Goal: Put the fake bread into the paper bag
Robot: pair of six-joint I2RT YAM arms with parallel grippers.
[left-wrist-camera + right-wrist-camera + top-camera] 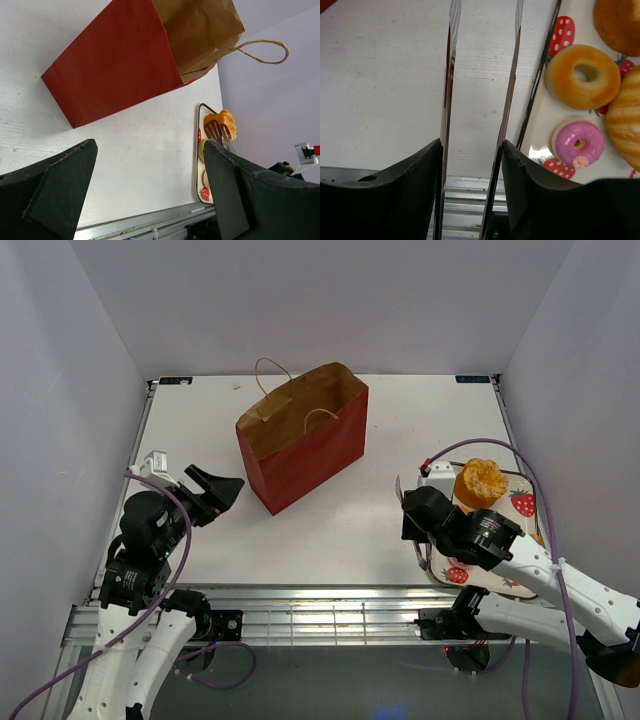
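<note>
Top external shows a tall red-brown paper bag (300, 445) standing open for loading. Right of it sits a strawberry-print tray (537, 120); the right tool (472, 150) grasps long silver tongs (449, 100) to lift its ridged golden croissant (625, 125) and pink-iced doughnut (579, 144). Left tool (150, 145) gapes, released.

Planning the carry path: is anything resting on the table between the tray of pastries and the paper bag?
Nothing visible does. Only bare table lies between the tray holding the fake bread and the upright paper bag, whose mouth is open.
</note>
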